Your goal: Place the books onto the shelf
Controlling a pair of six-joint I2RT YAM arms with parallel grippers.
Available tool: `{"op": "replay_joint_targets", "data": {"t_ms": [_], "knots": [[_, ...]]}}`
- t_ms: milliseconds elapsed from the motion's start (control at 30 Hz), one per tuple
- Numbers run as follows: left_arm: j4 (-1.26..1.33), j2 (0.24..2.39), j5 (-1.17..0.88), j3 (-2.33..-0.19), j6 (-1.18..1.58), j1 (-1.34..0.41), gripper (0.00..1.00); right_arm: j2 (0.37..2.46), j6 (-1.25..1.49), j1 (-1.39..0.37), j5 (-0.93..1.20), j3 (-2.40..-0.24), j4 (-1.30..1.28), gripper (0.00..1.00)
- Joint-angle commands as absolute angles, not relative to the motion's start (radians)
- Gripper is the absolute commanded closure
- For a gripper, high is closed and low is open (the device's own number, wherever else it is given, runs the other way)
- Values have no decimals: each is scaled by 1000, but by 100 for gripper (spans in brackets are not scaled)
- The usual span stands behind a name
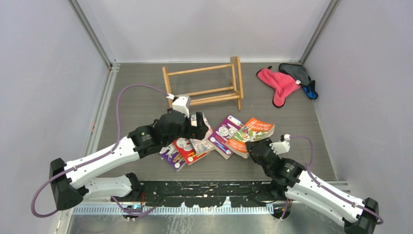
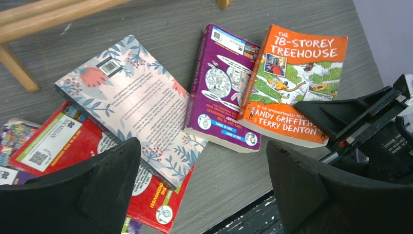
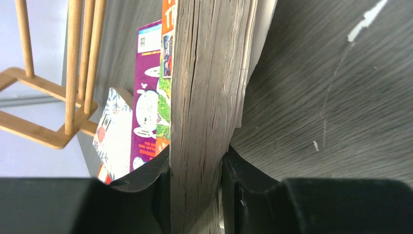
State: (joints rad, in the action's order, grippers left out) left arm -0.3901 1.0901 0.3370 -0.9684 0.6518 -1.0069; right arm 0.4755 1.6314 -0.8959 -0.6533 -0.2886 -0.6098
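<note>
Right fingers [image 3: 238,180] are clamped on the orange book [image 3: 204,97], pinching its page block at the near right corner, one finger on the cover side and the other on the back. It sits right of the middle of the counter [image 1: 141,102], closer to the near edge than the far one, and its left side overlaps the purple book [image 1: 225,132] beside it. The gripped corner is raised off the counter.

Left fingers [image 2: 97,190] are spread wide above a fanned pile of three books left of the middle, gripping none of them. On top is the floral book [image 2: 131,97], back cover up, its barcode end toward the shelf [image 1: 237,80]. Its right edge runs up against the purple book. Under it lies the red book [image 2: 53,141], and beneath that the lowest book [image 2: 12,136], also purple, only its near left part showing.

All the books but the orange one are on the counter. The shelf stands near the far edge, about midway along it, close to the pile and to the orange book.

In the far right corner the pink cloth [image 1: 280,83] and grey cloth [image 1: 294,70] lie bunched, touching each other
</note>
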Motion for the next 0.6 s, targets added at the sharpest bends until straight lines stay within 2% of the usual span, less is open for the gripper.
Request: {"op": "replay_joint_targets", "data": {"t_ms": [0, 133, 567], "knots": [[-308, 1121, 285, -1020, 688, -1012, 0, 456, 1415, -902, -673, -401, -555, 80], [-303, 1158, 241, -1057, 726, -1011, 0, 448, 1321, -902, -633, -458, -524, 85], [-192, 1170, 180, -1003, 884, -1011, 0, 393, 1184, -901, -423, -567, -484, 87]]}}
